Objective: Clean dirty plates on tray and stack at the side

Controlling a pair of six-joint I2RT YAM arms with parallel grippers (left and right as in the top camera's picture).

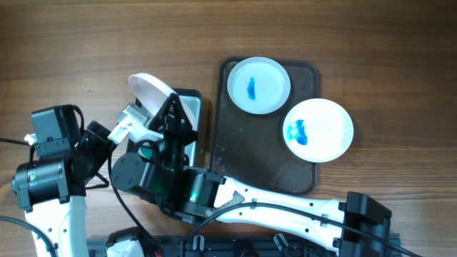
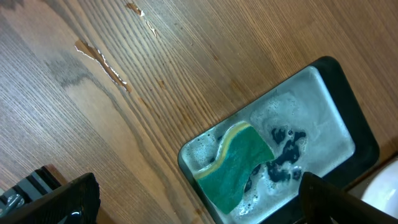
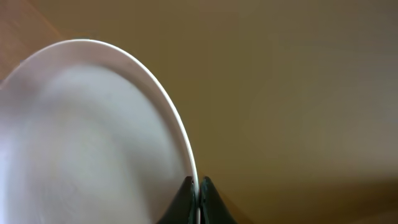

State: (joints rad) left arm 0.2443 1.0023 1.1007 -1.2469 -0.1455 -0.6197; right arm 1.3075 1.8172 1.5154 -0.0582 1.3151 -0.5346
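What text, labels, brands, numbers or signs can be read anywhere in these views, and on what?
None readable. The upper stained plate, lower stained plate, tray, held plate, sponge and basin carry no lettering; the blue marks are smears, not signs. The right arm and left arm show no legible label.

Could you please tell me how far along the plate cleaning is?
Done: no plate is stacked at the side yet. In hand: the right gripper pinches the rim of a white plate, tilted near the soapy basin; the sponge lies in it under the open left gripper. Remaining: the far stained plate and the near stained plate, blue-smeared, on the tray.
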